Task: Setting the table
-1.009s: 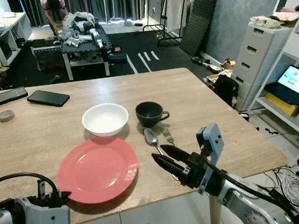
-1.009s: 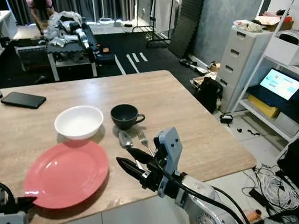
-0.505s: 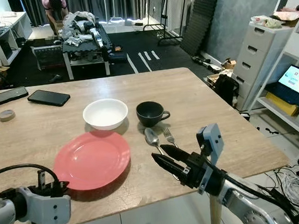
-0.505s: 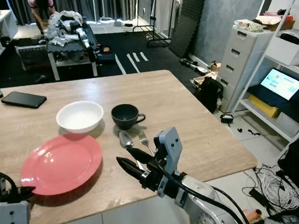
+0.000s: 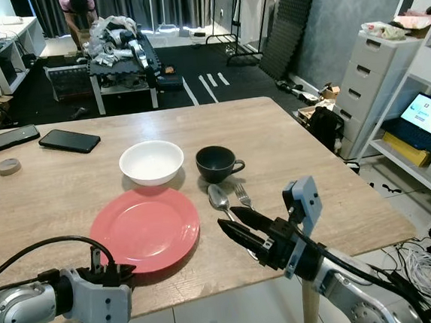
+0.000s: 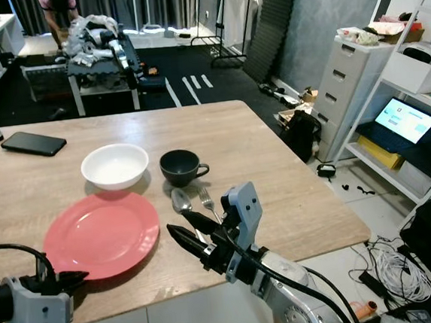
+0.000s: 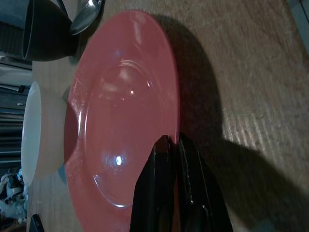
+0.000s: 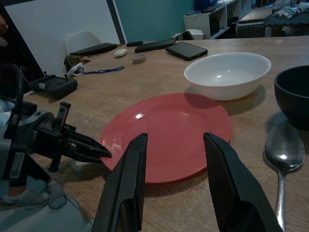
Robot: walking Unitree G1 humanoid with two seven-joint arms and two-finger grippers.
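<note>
Red plate (image 5: 146,228) sits on the wooden table (image 5: 291,162), left gripper (image 7: 169,145) pinching its near rim at 7 o'clock. Right gripper (image 8: 176,162) hovers spread wide at the plate's 3 o'clock.

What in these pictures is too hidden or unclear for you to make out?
- Spoon and fork: in the left eye view their handles run under the right gripper, so the near ends are hidden.
- Red plate: in the left wrist view the left gripper's fingers cover its near rim.
- Black cup: cut off by the right wrist view's edge.
- Person far behind: cropped by the top edge.
</note>
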